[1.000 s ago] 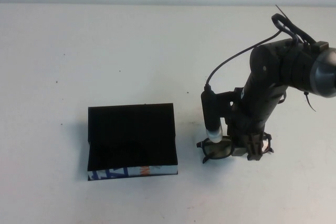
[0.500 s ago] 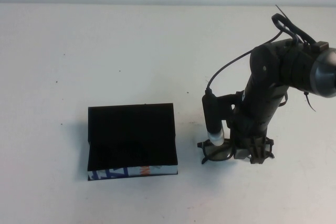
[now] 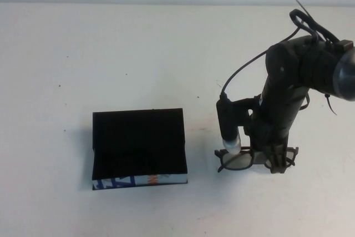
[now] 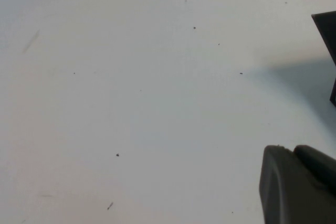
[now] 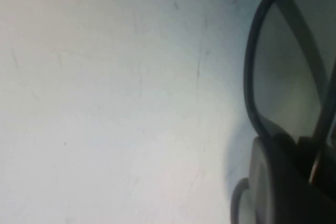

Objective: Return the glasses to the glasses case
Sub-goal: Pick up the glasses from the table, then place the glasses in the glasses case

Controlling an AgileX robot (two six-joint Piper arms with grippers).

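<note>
Nearest the robot, the glasses case [image 3: 138, 147] lies open on the white table [image 3: 166, 54], left of centre, its patterned edge facing the robot and the black lining exposed. Nothing is in it.

To its right, well apart, the glasses [image 3: 252, 159] sit at table level under the right gripper [image 3: 274, 162]. One lens and its thick dark rim show clear of the arm; the other half is hidden behind the gripper. In the right wrist view the rim [image 5: 252, 77] runs straight into the gripper body, so contact looks likely, but I cannot tell whether the fingers are clamped on the frame or merely straddling it.

Handling judgement: light, rigid plastic frame, smooth and prone to slipping; lenses scratch, and the folding arms can swing. Best hold is across the bridge or the top bar of the rim, never on a lens. Frame is narrower than the case, so it should drop in flat.

Farther back, bare table. The left gripper [image 4: 299, 184] is outside the high view; its wrist view shows only a dark part of it over the table, shut and empty.
</note>
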